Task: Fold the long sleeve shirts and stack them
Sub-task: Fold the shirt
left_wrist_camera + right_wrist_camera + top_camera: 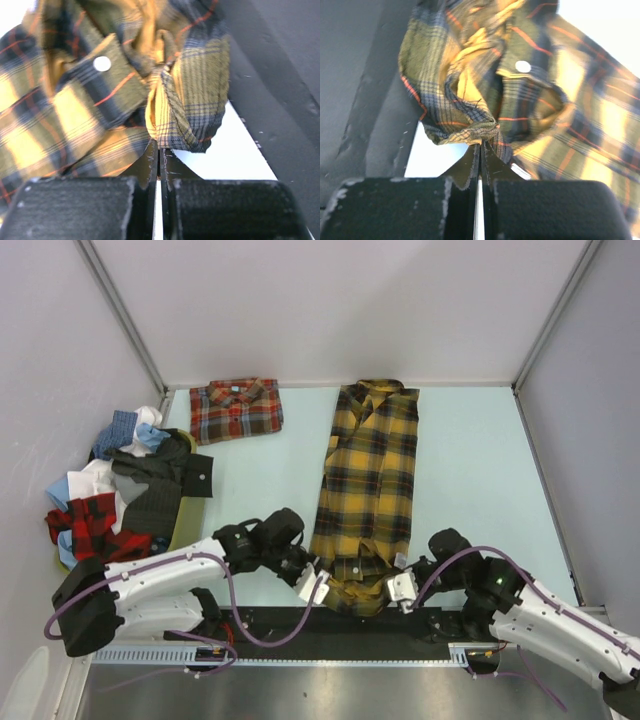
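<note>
The left gripper (pixel 159 150) is clamped tight, its jaws pressed together on a fold of hem at the near left corner of the yellow-and-black shirt (pixel 75 110). The right gripper (pixel 481 147) is closed the same way on the near right corner of that hem, the plaid cloth bunching up just above its fingertips. A pale snap button (pixel 102 63) on a cuff sits close behind each pinched corner in the wrist views. Seen from above, the two grippers face each other across the bottom edge of the shirt, which puckers between them and reaches the black strip (pixel 330 625) along the near edge of the tabletop (pixel 470 470). From there the shirt runs as a long narrow panel, sleeves tucked in, straight away from the arms down the middle of the pale tabletop, its collar near the far wall. The red-orange shirt (pixel 236 410), folded into a compact rectangle with the collar showing, lies flat at the far left of the tabletop, well apart from the yellow one. A pile of other garments (pixel 120 490), in blue, white, grey and red check, is heaped at the left edge.
</note>
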